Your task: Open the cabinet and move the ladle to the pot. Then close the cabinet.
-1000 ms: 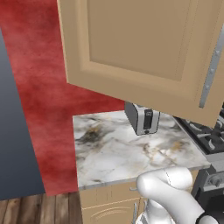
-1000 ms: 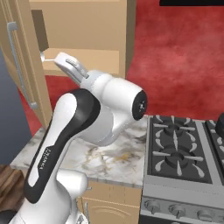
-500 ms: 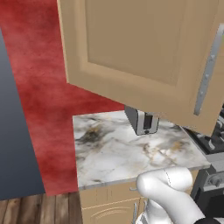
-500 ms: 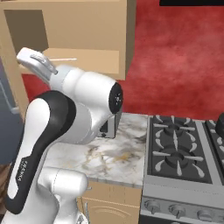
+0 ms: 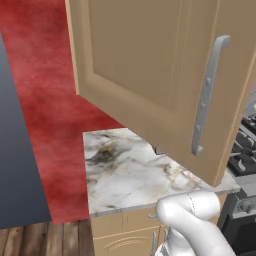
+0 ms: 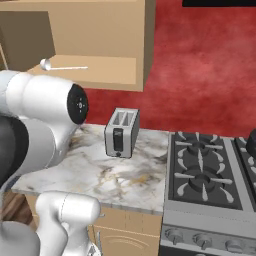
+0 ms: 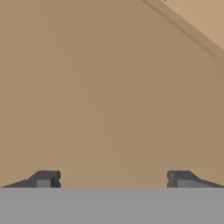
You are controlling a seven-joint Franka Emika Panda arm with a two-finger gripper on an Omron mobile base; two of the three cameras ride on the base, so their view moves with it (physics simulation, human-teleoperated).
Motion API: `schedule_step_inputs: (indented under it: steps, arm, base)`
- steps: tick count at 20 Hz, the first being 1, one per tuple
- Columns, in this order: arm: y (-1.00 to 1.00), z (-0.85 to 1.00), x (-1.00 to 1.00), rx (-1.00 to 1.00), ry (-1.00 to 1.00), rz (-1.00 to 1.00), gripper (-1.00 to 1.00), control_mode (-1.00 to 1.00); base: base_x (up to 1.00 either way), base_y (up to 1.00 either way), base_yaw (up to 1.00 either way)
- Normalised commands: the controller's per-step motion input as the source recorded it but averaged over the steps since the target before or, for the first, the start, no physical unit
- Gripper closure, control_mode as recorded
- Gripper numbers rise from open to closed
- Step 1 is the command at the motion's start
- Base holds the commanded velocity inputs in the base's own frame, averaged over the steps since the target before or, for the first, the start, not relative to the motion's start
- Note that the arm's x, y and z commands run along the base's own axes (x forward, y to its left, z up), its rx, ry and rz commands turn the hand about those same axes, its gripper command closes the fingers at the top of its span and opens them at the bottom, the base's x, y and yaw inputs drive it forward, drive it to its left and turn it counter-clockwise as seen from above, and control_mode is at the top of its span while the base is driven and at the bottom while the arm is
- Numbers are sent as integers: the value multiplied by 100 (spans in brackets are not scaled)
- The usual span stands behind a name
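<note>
The cabinet [image 5: 150, 75] door hangs swung out over the bench [image 5: 125, 170], and the arm is still pushing it wider. The ladle [image 6: 62, 66] lies on the shelf inside, ungrasped. The hand [image 7: 111, 179] is spread wide and empty, close against tan wood; moving and closing come after

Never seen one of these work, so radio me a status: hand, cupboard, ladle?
Gripper open, holding nothing, close to tan wood. Cabinet door swung open. Ladle lies on the cabinet shelf, untouched. Toaster stands below on the counter.
</note>
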Motion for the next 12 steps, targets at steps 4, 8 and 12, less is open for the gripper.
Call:
schedule_step_inputs:
  steps: [4, 8, 12]
  arm:
    - [96, 0, -45, -2, -1, 9, -100, -100]
    - [21, 7, 1, -3, -5, 2, -100, -100]
    - [-49, 9, 52, -15, -8, -1, -100, -100]
  base:
    - [0, 0, 0]
    - [0, 0, 0]
    - [0, 0, 0]
